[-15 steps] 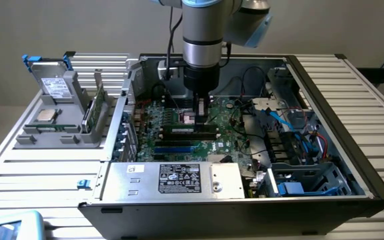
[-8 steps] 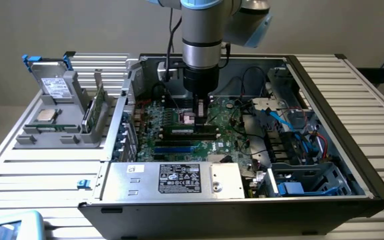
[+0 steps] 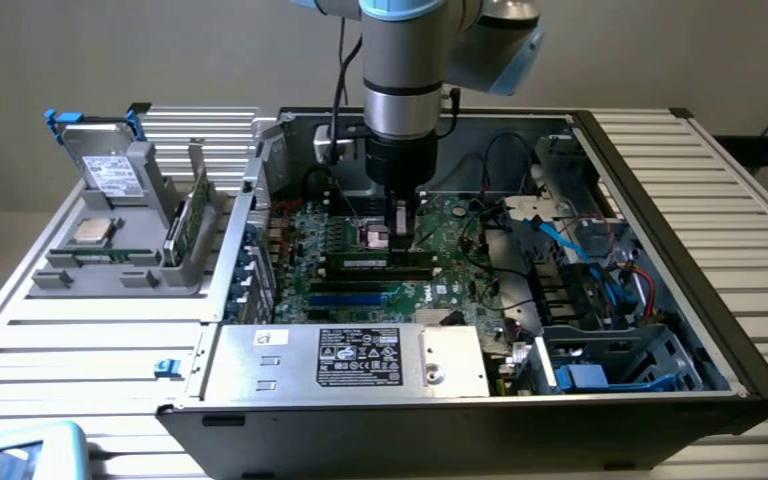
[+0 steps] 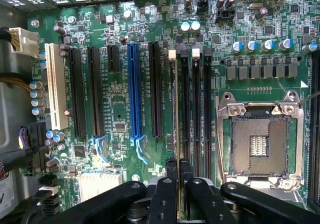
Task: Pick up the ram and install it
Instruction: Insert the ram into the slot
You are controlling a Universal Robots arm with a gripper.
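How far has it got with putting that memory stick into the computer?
Pick-up looks done: the gripper is shut on the ram, held edge-on. In hand: the ram is lined up along the memory slots on the motherboard. Left: I cannot tell whether it is pressed fully home, and the gripper has not let go.

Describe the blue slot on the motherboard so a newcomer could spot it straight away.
Inside the open computer case, find the green motherboard. Among its long parallel slots, the blue slot sits between black slots. It alone is bright blue; the others are black, except one white slot.
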